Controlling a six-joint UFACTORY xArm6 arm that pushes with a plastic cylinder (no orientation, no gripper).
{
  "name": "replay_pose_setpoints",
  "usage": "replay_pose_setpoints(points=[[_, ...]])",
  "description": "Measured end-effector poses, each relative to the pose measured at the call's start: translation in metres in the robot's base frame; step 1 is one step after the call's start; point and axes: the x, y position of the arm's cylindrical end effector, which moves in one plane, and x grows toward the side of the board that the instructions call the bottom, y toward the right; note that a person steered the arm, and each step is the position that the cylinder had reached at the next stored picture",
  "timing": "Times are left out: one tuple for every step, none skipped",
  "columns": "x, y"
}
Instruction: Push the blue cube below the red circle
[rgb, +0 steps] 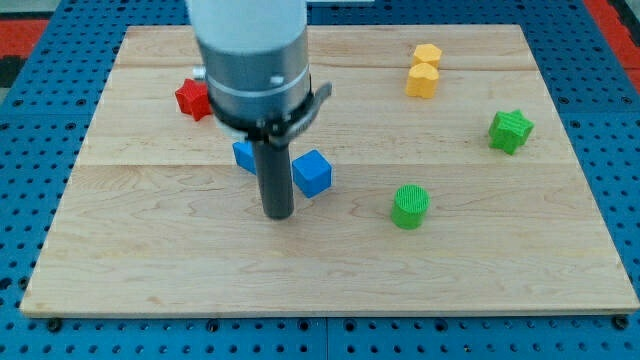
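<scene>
A blue cube (312, 172) lies near the middle of the wooden board (150, 250). My tip (277, 214) rests on the board just left of and slightly below the cube, close to it. A second blue block (243, 155) shows partly behind the rod, to the cube's left. A red block (192, 98), star-like in outline, lies at the upper left, partly hidden by the arm's body. No red circle is visible; the arm's body hides part of the board's top middle.
Two yellow blocks (424, 70) sit together at the upper right. A green star-shaped block (510, 130) lies at the right. A green cylinder (409, 206) lies right of the blue cube. A blue pegboard surrounds the board.
</scene>
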Motion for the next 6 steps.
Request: replay_pose_setpoints(points=[[0.01,0.022],[-0.021,0.021],[-0.028,0.007],[-0.001,0.05],[-0.012,0.086],[-0.045,0.098]])
